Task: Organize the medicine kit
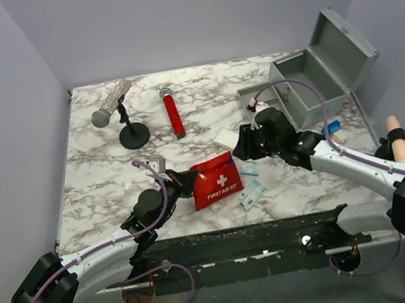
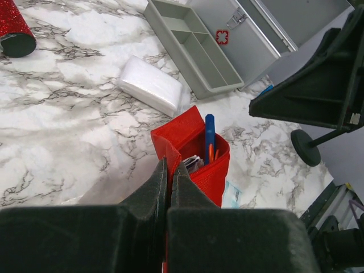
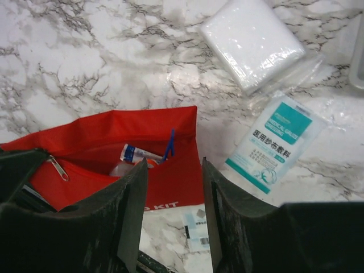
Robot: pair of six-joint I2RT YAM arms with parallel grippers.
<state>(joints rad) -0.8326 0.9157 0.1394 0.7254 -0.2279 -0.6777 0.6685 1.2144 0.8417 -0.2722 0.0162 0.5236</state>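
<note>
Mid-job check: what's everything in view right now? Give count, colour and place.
medicine kit: 1, grey metal, lid open, far right of table
divided tray: 1, grey, empty, on table left of the kit
red pouch: 1, red with white cross, near centre, mouth open, small items inside
white packet: 1, white, between pouch and tray
teal-printed sachets: 2, white and teal, right of pouch
silver microphone: 1, glitter, on black stand, far left
red microphone: 1, glitter, lying far centre
blue item: 1, near the kit; too small to identify
table: 1, white marble
left tool: shut on the pouch's edge
right tool: open, over the pouch's mouth
</note>
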